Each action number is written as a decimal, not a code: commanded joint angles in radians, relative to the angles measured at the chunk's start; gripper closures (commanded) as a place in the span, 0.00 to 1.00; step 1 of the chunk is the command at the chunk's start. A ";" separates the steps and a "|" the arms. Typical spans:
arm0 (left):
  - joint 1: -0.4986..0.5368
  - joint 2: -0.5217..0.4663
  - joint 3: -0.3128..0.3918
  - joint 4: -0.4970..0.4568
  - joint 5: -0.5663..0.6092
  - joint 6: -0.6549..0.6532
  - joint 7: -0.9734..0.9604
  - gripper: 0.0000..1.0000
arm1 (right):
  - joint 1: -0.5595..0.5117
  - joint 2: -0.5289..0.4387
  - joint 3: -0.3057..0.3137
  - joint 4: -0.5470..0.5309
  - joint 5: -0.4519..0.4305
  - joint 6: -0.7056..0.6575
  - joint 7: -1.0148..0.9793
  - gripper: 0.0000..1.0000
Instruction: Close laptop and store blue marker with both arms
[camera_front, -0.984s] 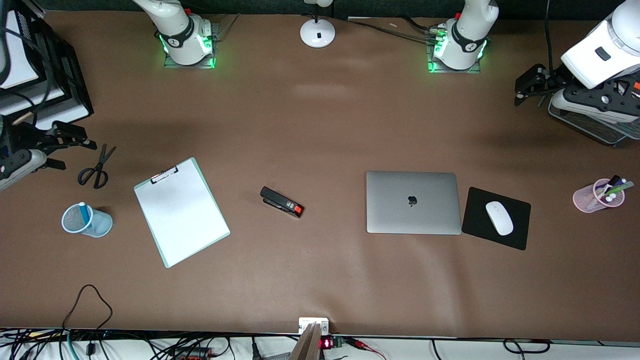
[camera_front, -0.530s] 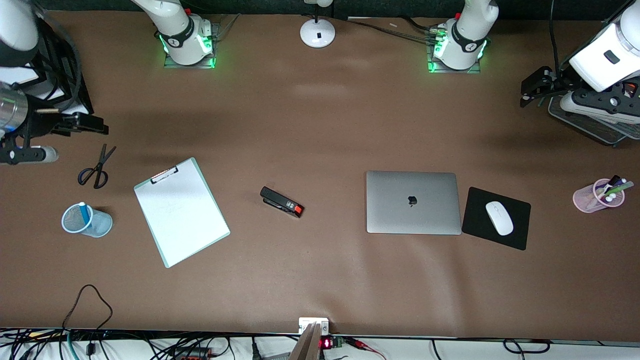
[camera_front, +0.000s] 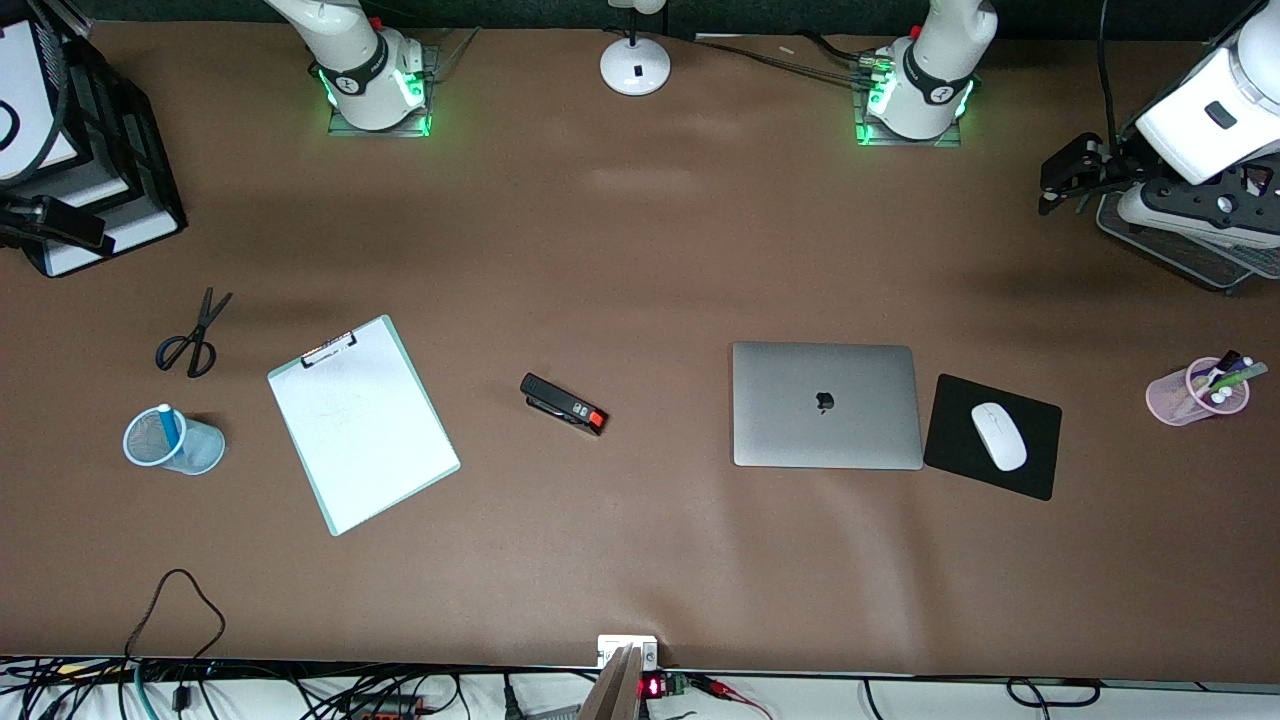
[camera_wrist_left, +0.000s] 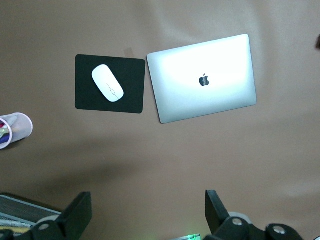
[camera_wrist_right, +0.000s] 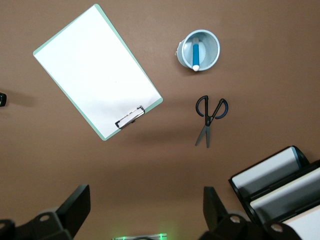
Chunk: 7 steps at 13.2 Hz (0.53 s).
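Lying shut, the flat silver laptop stays untouched; both grippers hang wide apart, empty.

The left gripper is hanging at the left arm's end of the counter, fingers spread wide apart and holding nothing. The right gripper is hovering high at the right arm's end, jaws parted and likewise holding nothing.

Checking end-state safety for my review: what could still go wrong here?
The blue marker leans in a light mesh cup; a nudge might tip it. The open right tool hangs beside the black file tray and could clip it. The open left tool, beside the wire tray, risks the same.
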<state>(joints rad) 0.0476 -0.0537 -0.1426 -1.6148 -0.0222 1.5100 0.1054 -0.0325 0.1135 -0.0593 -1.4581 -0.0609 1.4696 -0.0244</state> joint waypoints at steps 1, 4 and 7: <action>0.006 -0.014 -0.006 -0.011 -0.002 0.018 0.019 0.00 | -0.013 -0.079 0.026 -0.132 0.009 0.085 0.004 0.00; 0.012 -0.014 -0.008 -0.011 -0.002 0.032 0.016 0.00 | -0.013 -0.121 0.024 -0.177 0.009 0.097 0.006 0.00; 0.021 -0.014 -0.008 -0.011 -0.002 0.032 -0.039 0.00 | -0.013 -0.123 0.024 -0.160 0.019 0.031 0.004 0.00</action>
<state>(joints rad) 0.0559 -0.0542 -0.1442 -1.6148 -0.0222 1.5296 0.0980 -0.0330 0.0164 -0.0471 -1.5957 -0.0593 1.5151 -0.0242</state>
